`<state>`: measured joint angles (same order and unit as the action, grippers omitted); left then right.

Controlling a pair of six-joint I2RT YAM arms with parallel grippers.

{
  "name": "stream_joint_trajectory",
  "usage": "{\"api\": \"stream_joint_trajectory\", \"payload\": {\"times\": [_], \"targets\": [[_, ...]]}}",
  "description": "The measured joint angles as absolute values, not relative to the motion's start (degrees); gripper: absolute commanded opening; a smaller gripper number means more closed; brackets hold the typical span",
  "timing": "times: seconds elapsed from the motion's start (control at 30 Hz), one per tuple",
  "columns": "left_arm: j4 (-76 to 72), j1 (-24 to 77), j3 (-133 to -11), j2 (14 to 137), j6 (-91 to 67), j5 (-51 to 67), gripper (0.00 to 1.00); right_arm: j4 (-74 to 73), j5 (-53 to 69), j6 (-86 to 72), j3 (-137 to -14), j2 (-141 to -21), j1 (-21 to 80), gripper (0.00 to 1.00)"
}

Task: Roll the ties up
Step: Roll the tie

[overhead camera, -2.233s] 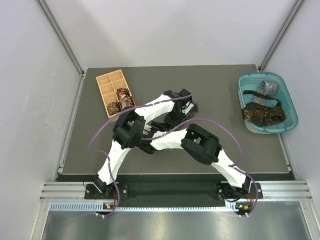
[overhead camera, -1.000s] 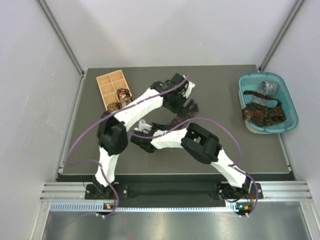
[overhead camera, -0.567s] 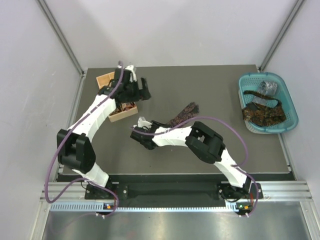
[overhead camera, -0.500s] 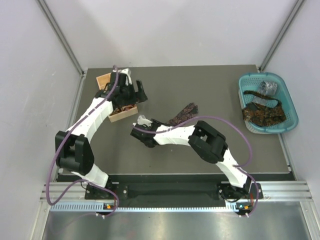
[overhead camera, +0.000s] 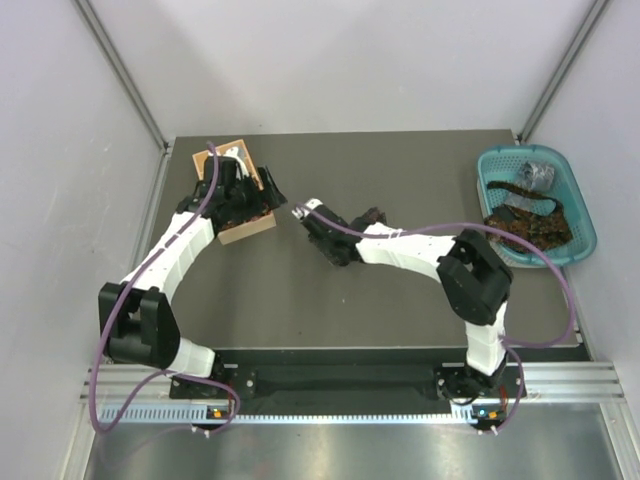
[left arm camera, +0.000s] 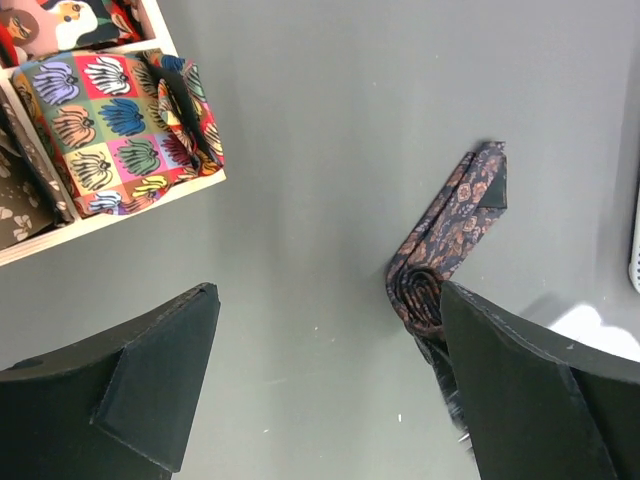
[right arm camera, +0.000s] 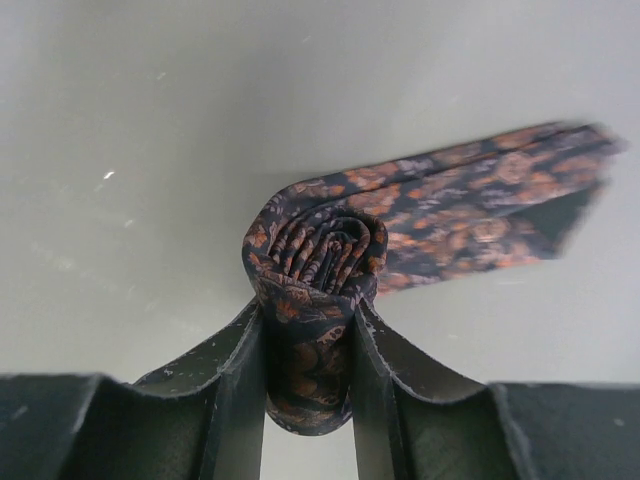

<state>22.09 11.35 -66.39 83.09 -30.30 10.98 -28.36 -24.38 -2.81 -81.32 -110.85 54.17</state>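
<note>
- Two arms are working over a dark grey table (overhead camera: pixel 400 300) with pale walls closing it in. A teal basket (overhead camera: pixel 545 260) is sitting at the right edge, holding loose ties (overhead camera: pixel 525 228).
- The right gripper (right arm camera: pixel 307 335) is pinching the coiled end of the paisley tie (right arm camera: pixel 320 250) mid-table, its jaws narrowed onto it.
- The left gripper (left arm camera: pixel 325 290) is hanging wide apart, gripping nothing, beside the wooden box (left arm camera: pixel 110 217) of rolled ties (left arm camera: pixel 120 130).
- The left arm is covering most of the box from above, and the tie's tail is blurring at the wrist.
- The left arm has swung from the centre to the box, and the right gripper has stayed mid-table.
</note>
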Motion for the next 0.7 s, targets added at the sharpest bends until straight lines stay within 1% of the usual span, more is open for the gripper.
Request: {"api": "stream_joint_trajectory", "payload": {"times": [0.2,0.43,0.57,0.7], "targets": [[21.39,11.35,-63.88,82.54,-29.95,12.10,0.96,-24.99,-8.73,-4.69,-76.99,-107.59,48.12,0.19],[19.75,14.31,-58.94,81.60,-28.56,12.16,0.96,-22.61,12.40,-6.66,-76.47,-107.00,39.77,0.19],[18.20,17.43,-55.75,80.68,-28.14,11.75,0.96,-22.31,22.13,-6.72,-76.62,-108.22,35.79,0.18],[16.14,21.43,-54.41,80.62,-26.74,10.22,0.96,-22.81,30.11,-6.68,-77.93,-112.20,32.77,0.19]]}}
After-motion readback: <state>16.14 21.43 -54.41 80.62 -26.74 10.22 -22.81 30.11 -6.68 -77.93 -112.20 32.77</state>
